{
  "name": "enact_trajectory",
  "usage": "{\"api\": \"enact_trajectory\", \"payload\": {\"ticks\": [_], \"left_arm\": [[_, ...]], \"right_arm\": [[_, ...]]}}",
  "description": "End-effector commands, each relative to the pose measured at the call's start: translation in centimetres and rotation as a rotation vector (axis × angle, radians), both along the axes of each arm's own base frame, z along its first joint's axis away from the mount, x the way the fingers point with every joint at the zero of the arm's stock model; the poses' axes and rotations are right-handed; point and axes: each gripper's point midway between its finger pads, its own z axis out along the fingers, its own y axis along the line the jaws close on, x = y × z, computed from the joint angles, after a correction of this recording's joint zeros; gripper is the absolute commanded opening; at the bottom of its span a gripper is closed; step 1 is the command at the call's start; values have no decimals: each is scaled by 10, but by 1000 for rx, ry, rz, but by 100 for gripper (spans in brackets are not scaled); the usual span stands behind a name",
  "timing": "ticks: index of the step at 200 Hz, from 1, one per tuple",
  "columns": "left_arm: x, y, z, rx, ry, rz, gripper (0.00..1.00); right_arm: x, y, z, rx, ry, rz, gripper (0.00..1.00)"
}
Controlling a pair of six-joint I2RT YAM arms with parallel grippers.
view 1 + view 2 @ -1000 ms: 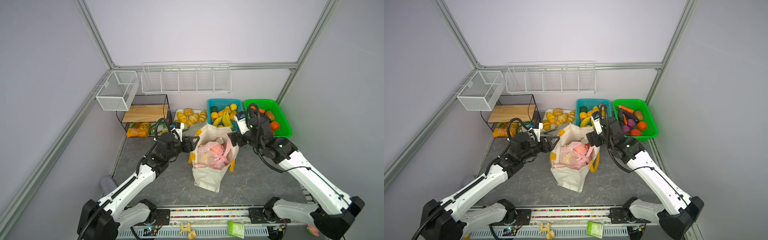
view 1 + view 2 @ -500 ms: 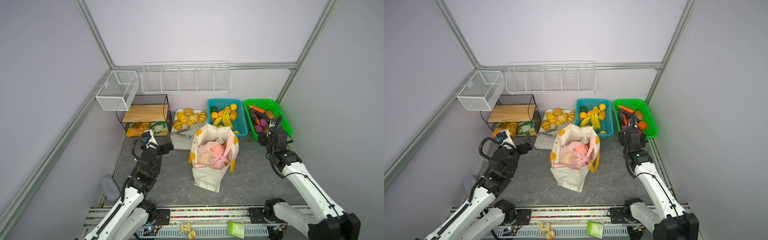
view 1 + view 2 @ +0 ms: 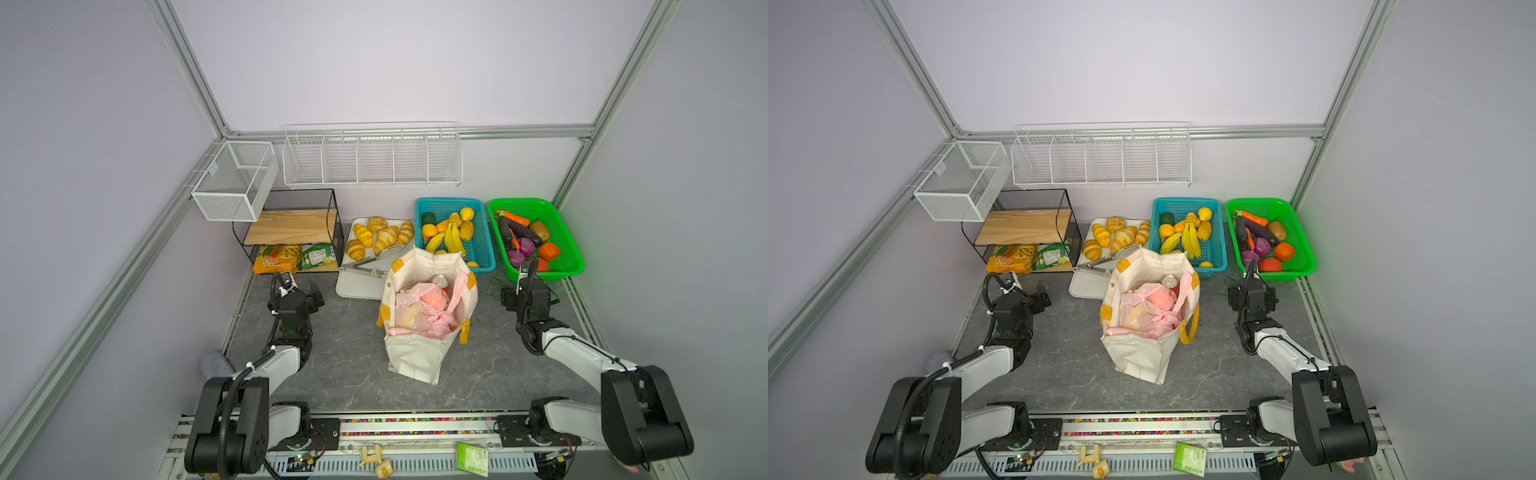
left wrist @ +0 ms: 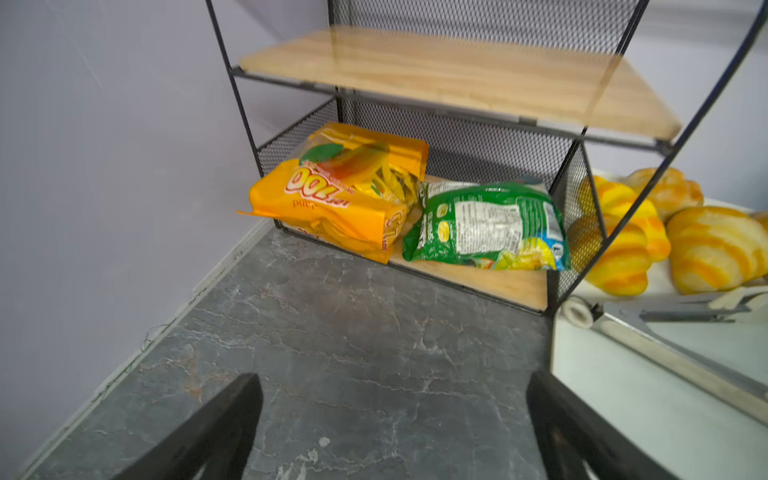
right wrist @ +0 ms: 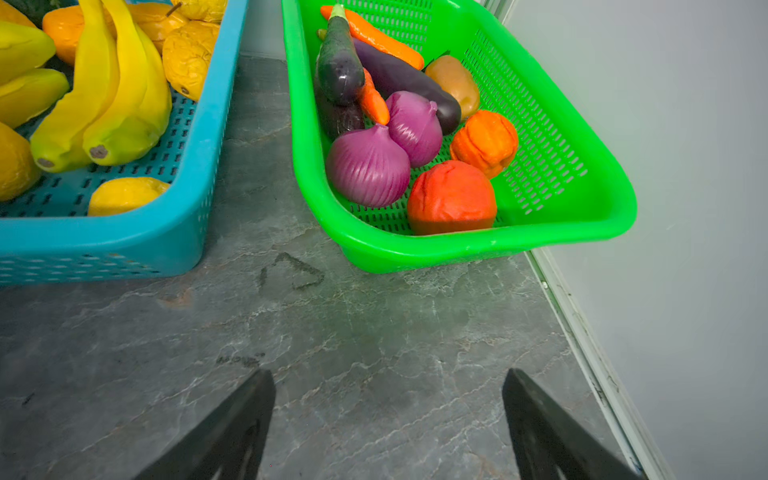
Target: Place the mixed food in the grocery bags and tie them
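The cream canvas tote point(image 3: 415, 357) point(image 3: 1142, 353) stands open mid-table in both top views. Crumpled inside it lies the pink plastic bag point(image 3: 419, 309) point(image 3: 1142, 311), beside a can point(image 3: 439, 280) point(image 3: 1169, 280) showing its silver top. Bananas point(image 3: 451, 239) point(image 5: 108, 91), oranges point(image 3: 429, 230) and other yellow fruit lie in the teal basket point(image 3: 484, 249) point(image 5: 124, 245). My left gripper point(image 3: 299, 293) point(image 4: 392, 376) is open and empty, low over the table left of the tote. My right gripper point(image 3: 528, 293) point(image 5: 388, 374) is open and empty, right of the tote, in front of the baskets.
A black wire shelf point(image 4: 457, 70) holding snack packets point(image 4: 345, 195) stands ahead of the left gripper. Beside it is a white tray point(image 3: 357, 286) with croissants and tongs. The green basket point(image 5: 561, 174) holds vegetables. White wire baskets point(image 3: 374, 158) hang on the walls.
Both arms have drawn back from the tote's rim to the table's left and right sides. The left gripper has opened wider. The tote and pink bag stay put.
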Motion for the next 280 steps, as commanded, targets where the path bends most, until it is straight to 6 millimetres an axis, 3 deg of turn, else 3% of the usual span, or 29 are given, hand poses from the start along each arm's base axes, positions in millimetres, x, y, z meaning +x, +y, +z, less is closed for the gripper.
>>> {"api": "enact_trajectory", "payload": {"ticks": [1,26,39,46,54,70,82,280], "left_arm": [[14,-2,15,7,-59,-26,99],[23,0,14,26,-72,-36,99],[31,0,-9,10,-56,-62,99],[36,-3,-7,33,-104,-89,99],[35,-8,-18,15,-10,-116,99],[42,-13,-10,26,-57,-153,99],[39,-13,-17,19,-2,-153,99],[42,-15,-13,37,-36,-170,99]], "right_arm": [[9,1,6,17,-115,8,89],[11,2,5,14,-184,34,89],[13,2,7,13,-201,43,89],[13,1,6,15,-211,45,89],[14,-1,2,26,-224,46,89],[20,-5,-7,56,-248,60,89],[26,-2,-23,72,-177,74,89],[26,-6,-23,87,-189,69,89]]}}
